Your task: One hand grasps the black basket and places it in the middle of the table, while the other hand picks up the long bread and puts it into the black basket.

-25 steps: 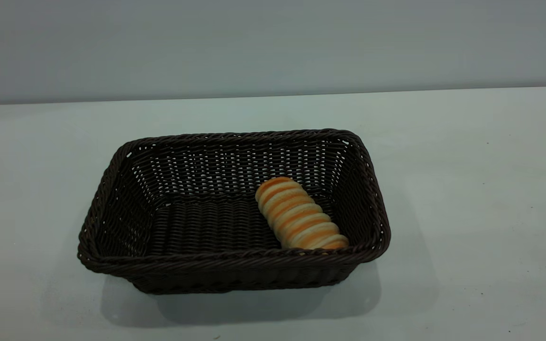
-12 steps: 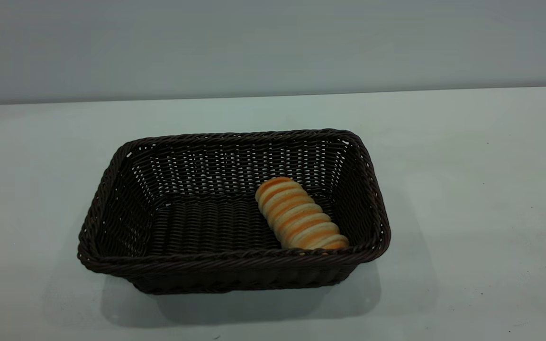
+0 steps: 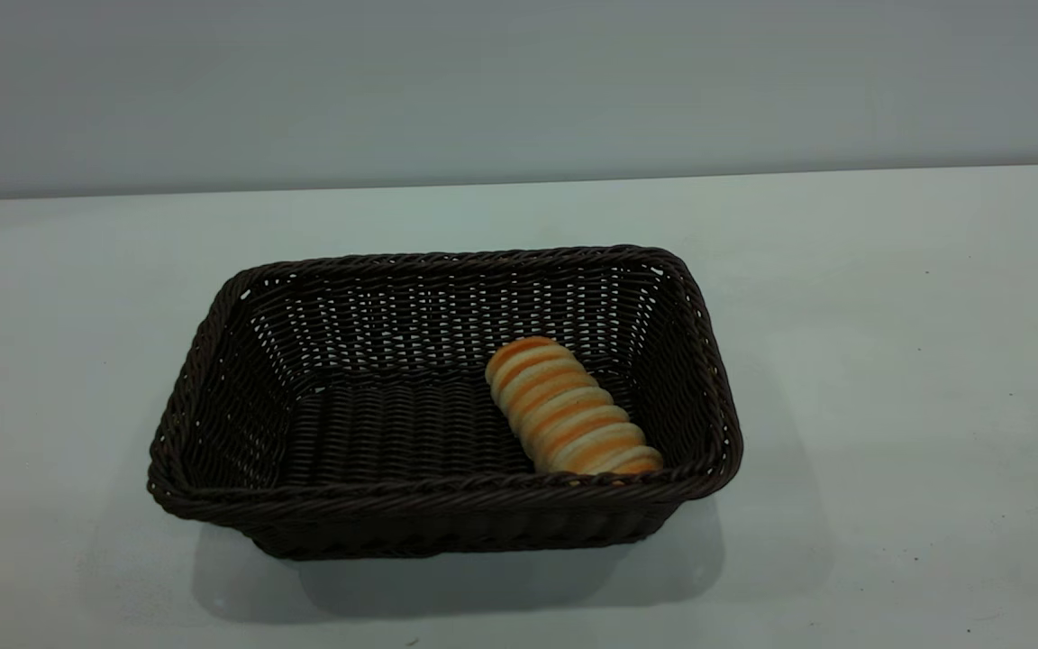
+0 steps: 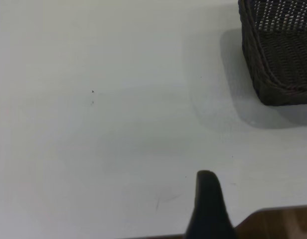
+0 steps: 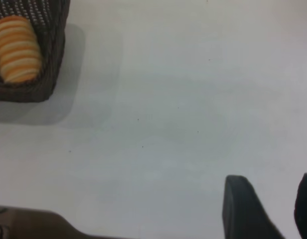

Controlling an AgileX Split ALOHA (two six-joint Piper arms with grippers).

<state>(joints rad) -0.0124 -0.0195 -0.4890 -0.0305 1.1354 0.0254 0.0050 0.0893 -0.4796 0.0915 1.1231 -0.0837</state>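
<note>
Wicker, dark and woven: one black basket sits mid-counter, and one long bread lies inside it, angled toward the 4 o'clock corner. White counter runs bare on all sides, grey wall at 12 o'clock. Left pincer hangs over the near edge, one finger showing, spread unclear. Right pincer stands parted, holding nothing, well clear of the basket.
</note>
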